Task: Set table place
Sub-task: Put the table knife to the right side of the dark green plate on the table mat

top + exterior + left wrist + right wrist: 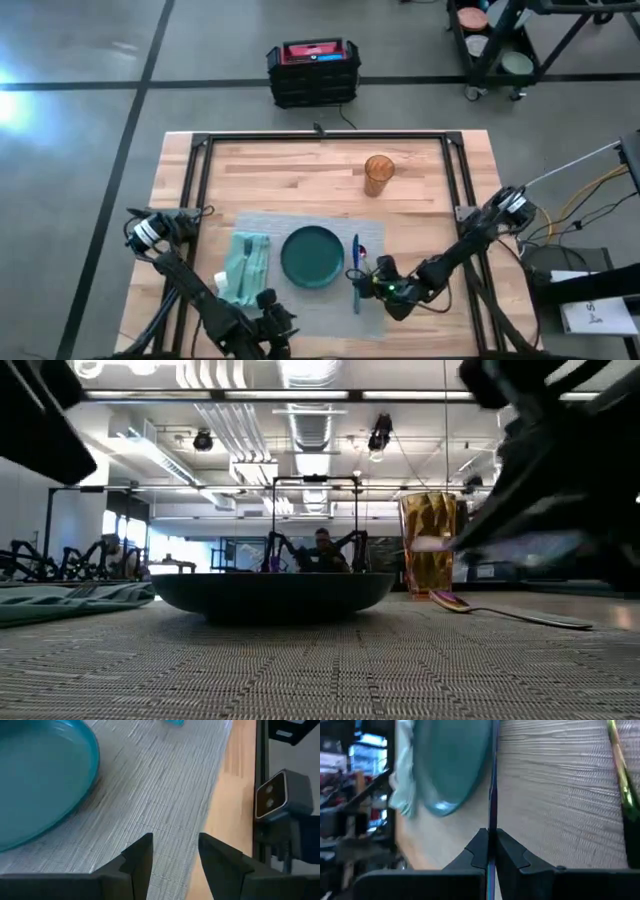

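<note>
On the table (300, 175) lies the grey woven placemat, the place (300, 225). A dark green plate (312, 257) rests in its middle, with a teal napkin (245, 268) to the plate's left. My right gripper (370, 285) is right of the plate, shut on a thin blue utensil (356, 255). A shiny spoon (500, 612) lies flat on the mat beside it. My left gripper (175, 845) hovers open over the mat's near edge (165, 870), in front of the plate (35, 780), and holds nothing. My right gripper pinches the blue utensil's slim shaft (492, 820) between its two fingers (479, 847), which come from above, slanting in from the table's right. The fingers lie across the utensil, which runs far to near. In the low view it hangs about level, above the mat.
An amber ribbed cup (378, 175) stands on bare wood at the far right of the mat. Black frame rails (460, 190) run along the table's sides and far edge. A small grey camera block (277, 795) sits at the near edge.
</note>
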Tool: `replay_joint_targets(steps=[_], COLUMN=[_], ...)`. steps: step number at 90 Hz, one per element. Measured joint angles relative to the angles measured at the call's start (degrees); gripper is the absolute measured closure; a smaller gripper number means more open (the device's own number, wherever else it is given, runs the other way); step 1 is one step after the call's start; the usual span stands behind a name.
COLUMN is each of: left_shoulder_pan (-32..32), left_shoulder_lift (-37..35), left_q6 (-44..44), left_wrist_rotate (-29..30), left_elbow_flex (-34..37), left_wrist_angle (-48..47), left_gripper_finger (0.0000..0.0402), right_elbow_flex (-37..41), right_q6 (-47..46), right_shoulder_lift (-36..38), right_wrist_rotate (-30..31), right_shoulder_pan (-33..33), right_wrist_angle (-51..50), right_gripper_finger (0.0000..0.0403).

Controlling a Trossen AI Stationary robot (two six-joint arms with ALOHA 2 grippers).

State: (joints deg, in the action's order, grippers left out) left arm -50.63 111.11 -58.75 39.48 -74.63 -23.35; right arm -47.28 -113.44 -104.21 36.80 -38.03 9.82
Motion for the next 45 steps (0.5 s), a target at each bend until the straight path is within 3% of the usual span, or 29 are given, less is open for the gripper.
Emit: replay_joint_targets(steps=[9, 24, 45], left_shoulder_pan=[-0.2, -0.5, -0.4], left_shoulder_lift=[0.0, 0.0, 0.0], left_q6=[-0.6, -2.6, -5.7], left_wrist_rotate=[-0.5, -1.2, -1.3], left_elbow_flex=[1.4, 3.5, 8.0], left_wrist_angle=[0.1, 0.8, 2.8], left_gripper_finger=[0.0258, 0.0263, 0.0279], right_elbow_flex=[-2.3, -4.0, -4.9], right_q6=[-0.3, -4.1, -5.3], right_shoulder_lift=[-2.9, -3.8, -4.4], right_wrist_rotate=[-3.4, 0.6, -3.6], right_shoulder_pan=[0.7, 0.6, 1.4], right_wrist_angle=[0.0, -2.8, -4.4], right_gripper_finger=[0.0403, 0.0403, 0.0393])
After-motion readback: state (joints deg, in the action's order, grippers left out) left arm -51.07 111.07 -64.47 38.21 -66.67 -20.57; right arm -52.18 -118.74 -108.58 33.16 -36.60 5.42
